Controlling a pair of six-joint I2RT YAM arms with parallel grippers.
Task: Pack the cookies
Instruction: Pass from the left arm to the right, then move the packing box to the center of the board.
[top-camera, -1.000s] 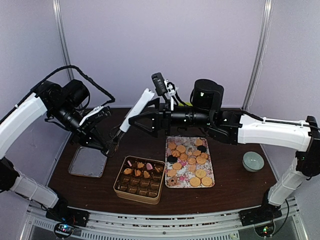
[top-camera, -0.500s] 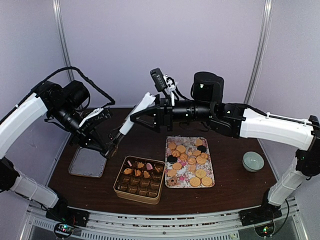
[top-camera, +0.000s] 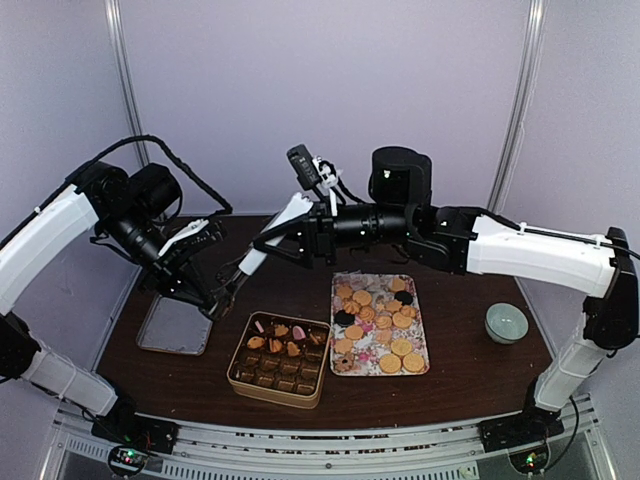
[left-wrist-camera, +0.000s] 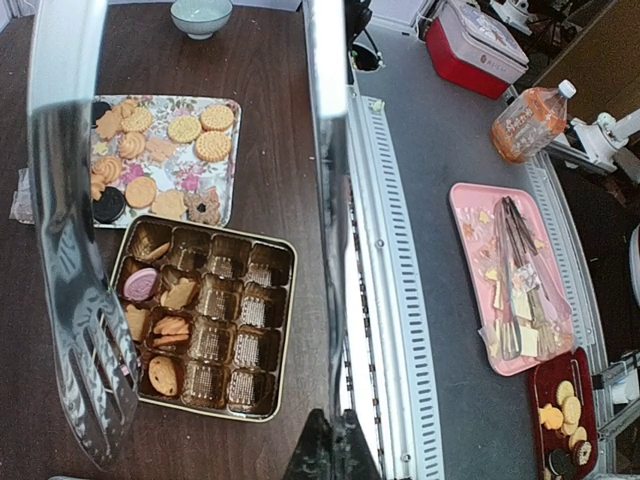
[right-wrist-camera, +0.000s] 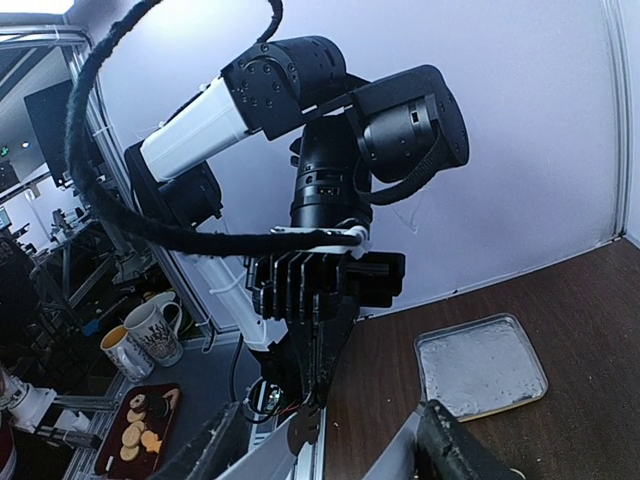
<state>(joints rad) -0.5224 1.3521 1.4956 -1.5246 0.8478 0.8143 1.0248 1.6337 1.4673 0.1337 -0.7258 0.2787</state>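
Many cookies (top-camera: 378, 325) on tray (top-camera: 381, 276), left gripper (top-camera: 220, 293) clamping tongs (left-wrist-camera: 75, 250), right gripper (right-wrist-camera: 335, 455) straddling them

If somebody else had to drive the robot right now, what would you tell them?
Left gripper: shut on the tongs.
Right gripper: open, jaws either side of the tongs; a grip isn't clear.
Cookies: most lie on the flowered tray; a few sit in cups in the box.
Done: a few cups filled.
To do: most cups are empty, and the tray is nearly full.

A robotics lab booth: pale partition walls (top-camera: 320, 90), aluminium posts (top-camera: 522, 100), slotted mounting rail (top-camera: 330, 447).
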